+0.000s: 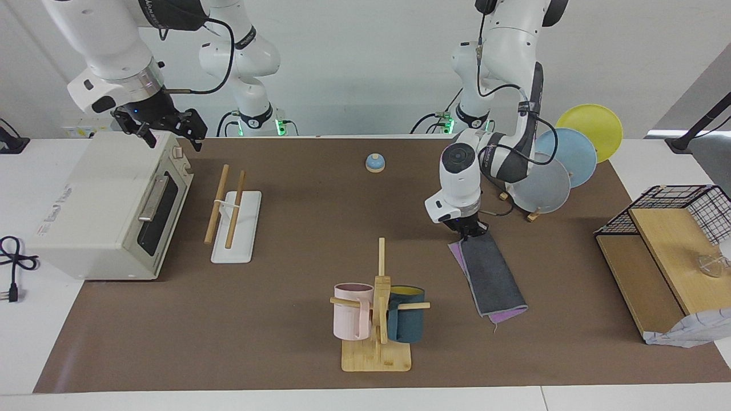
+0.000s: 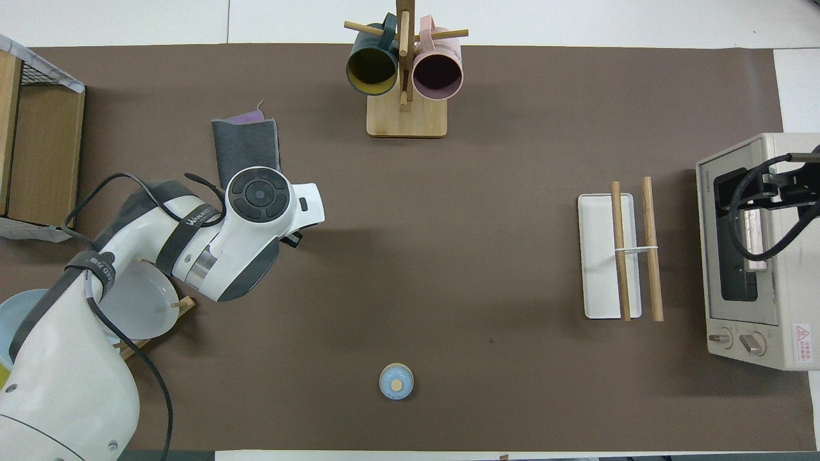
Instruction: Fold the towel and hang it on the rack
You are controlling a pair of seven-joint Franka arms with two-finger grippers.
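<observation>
A: Towel (image 1: 492, 274)?
B: Folded, grey face up w/ purple edges showing, flat on tabletop (image 1: 297, 342) toward left arm's end, beside mug tree (image 1: 378, 308).
A: Left claw (image 1: 469, 230)?
B: Down at towel's robot-side end, fingers closed on that edge.
A: Right claw (image 1: 165, 127)?
B: Waiting above toaster oven (image 1: 108, 211), jaws apart, holding nothing.
A: Rack (image 1: 233, 220)?
B: Beside oven, well apart from towel, rods bare.

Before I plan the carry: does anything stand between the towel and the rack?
Mostly no. The left pincer is down on the towel's nearer end. The brown mat stretches bare from there to the rack. The mug tree stands farther from the robots, off that line.
</observation>
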